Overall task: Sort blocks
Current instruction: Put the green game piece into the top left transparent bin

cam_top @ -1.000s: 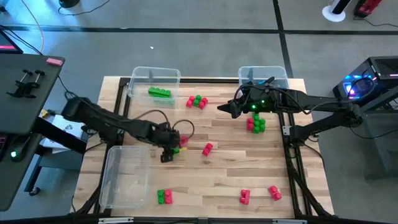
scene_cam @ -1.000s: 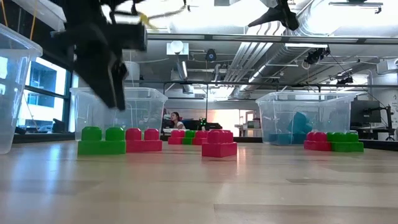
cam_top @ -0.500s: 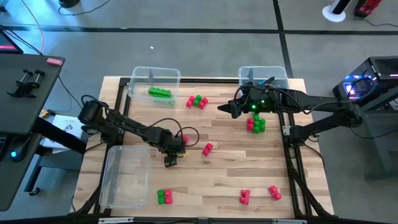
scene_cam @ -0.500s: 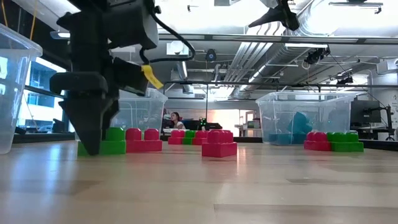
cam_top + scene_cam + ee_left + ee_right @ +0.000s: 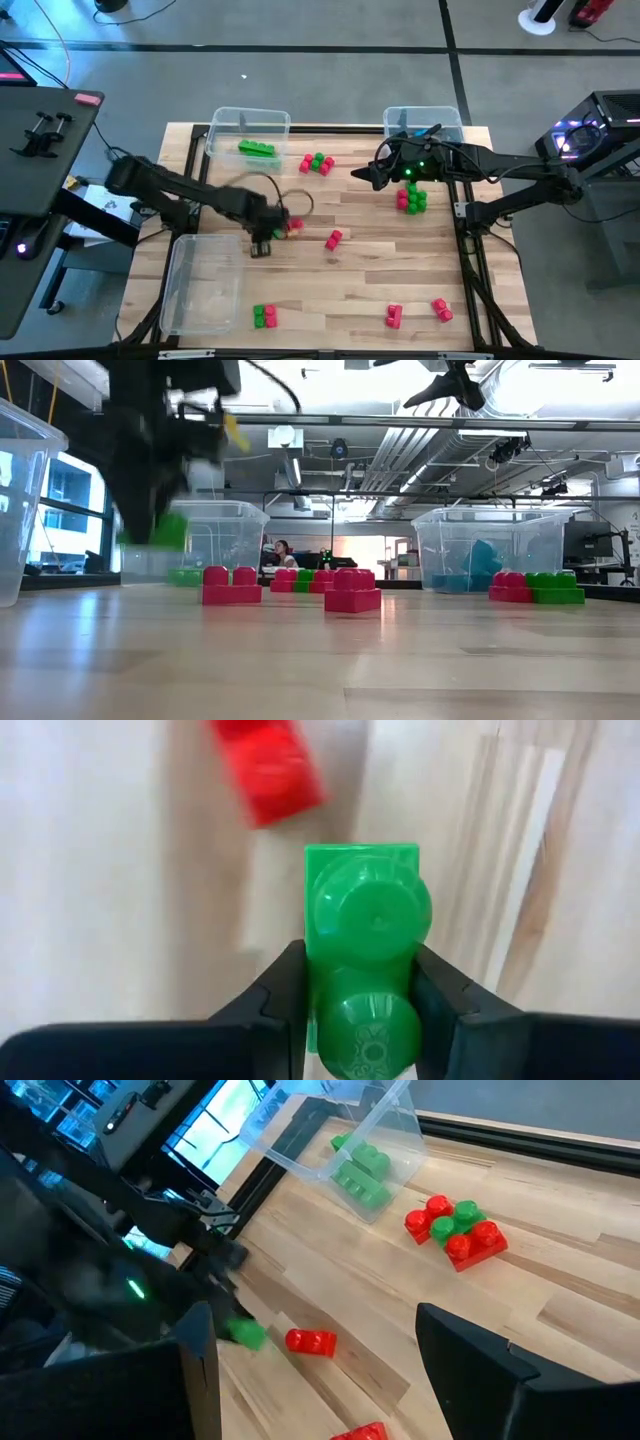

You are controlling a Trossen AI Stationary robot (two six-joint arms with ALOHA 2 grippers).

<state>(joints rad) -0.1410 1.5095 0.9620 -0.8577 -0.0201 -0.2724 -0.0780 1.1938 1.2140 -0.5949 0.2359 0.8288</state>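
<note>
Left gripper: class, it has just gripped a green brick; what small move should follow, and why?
Probably carry it toward the far bin holding a green brick: the left gripper holds the green brick clear of the table, beside the red brick.

Left gripper [image 5: 150, 525] and its green block [image 5: 168, 530] motion-blurred in low view, block's lower end cut off in left wrist view, bin [image 5: 15, 500] cropped at edge.
</note>
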